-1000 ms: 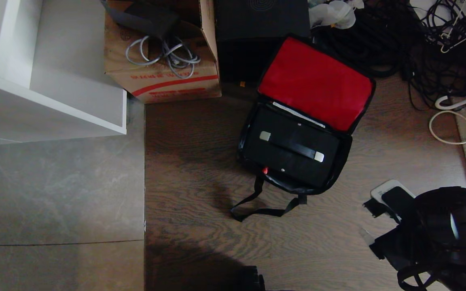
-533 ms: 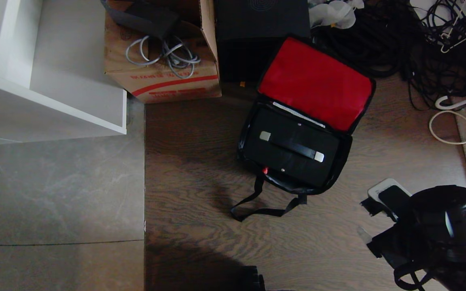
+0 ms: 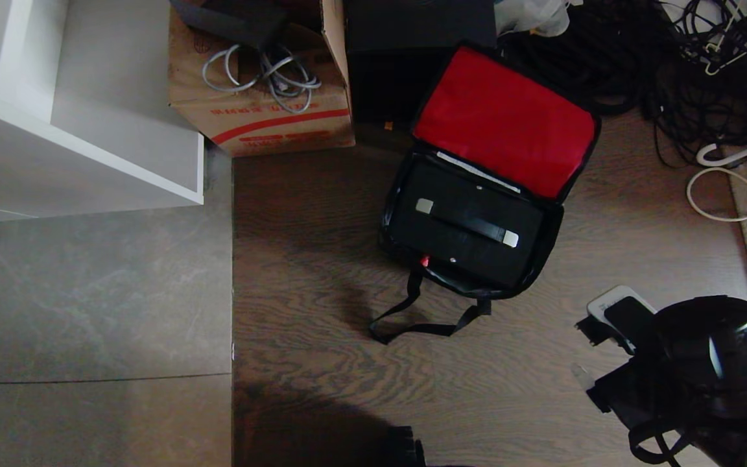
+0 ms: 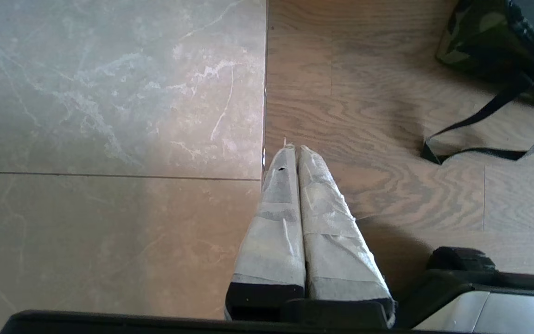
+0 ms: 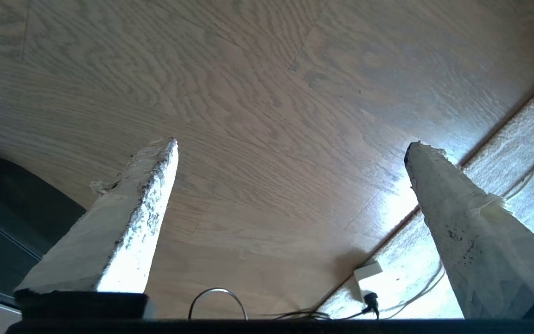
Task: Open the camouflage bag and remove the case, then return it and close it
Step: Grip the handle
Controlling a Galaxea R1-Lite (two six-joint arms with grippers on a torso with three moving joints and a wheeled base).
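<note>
Grey tile meets wood floor (image 3: 321, 272). From left: white shelf (image 3: 88, 162), cardboard box (image 3: 270, 123), then the camouflage bag (image 3: 542, 259), red flap open, the case (image 3: 464, 227) inside. Left gripper (image 4: 293, 149) pressed together; right gripper (image 5: 290, 148) spread wide over bare floor.

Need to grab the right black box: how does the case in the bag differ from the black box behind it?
The case lies low inside the open camouflage bag; the plain black box stands taller on the floor behind the bag, beside the cardboard box. The case has a handle with silver end brackets; the black box shows none. Both are black and rectangular.
</note>
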